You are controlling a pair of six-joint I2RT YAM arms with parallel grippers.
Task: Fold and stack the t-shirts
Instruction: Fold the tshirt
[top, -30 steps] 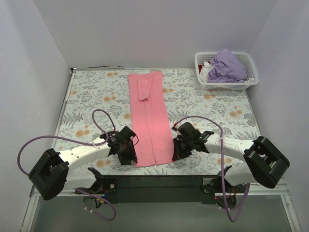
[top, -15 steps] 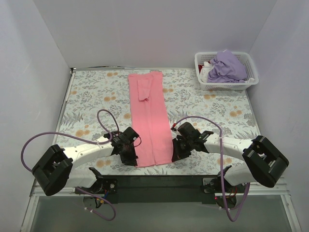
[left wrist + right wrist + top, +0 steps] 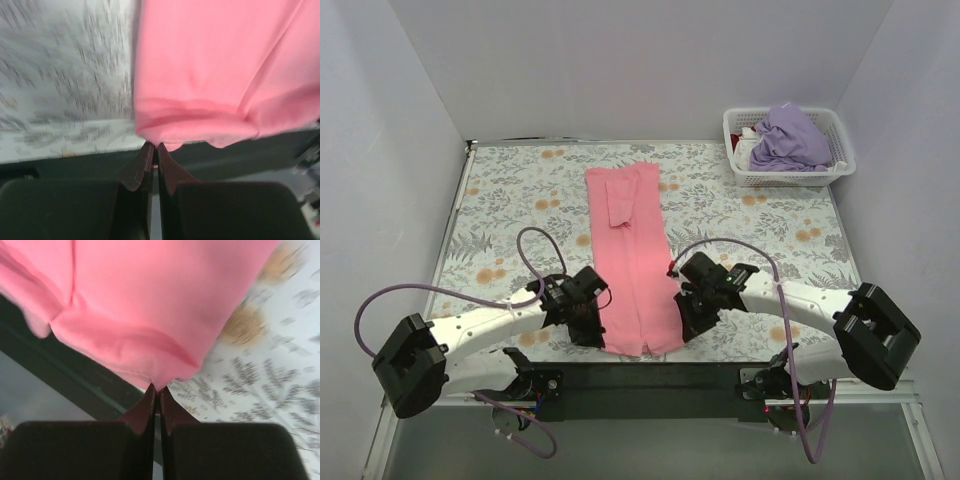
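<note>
Floral tablecloth (image 3: 520, 190) carries the pink t-shirt (image 3: 632, 250), left claw (image 3: 153, 146) and right claw (image 3: 156, 389) pinching its hem, basket (image 3: 752, 179) beyond.

White plastic lattice basket (image 3: 788, 179): far-right corner, on grey/orange floral tablecloth (image 3: 510, 190) (fern and blossom print, laid flat).

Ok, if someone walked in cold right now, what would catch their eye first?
The salmon pink t-shirt, folded into a long strip down the middle of the floral tablecloth. The left gripper and right gripper each pinch a near hem corner, jaws closed on the cloth. At the far right corner, a white basket holds a crumpled lavender t-shirt.
</note>
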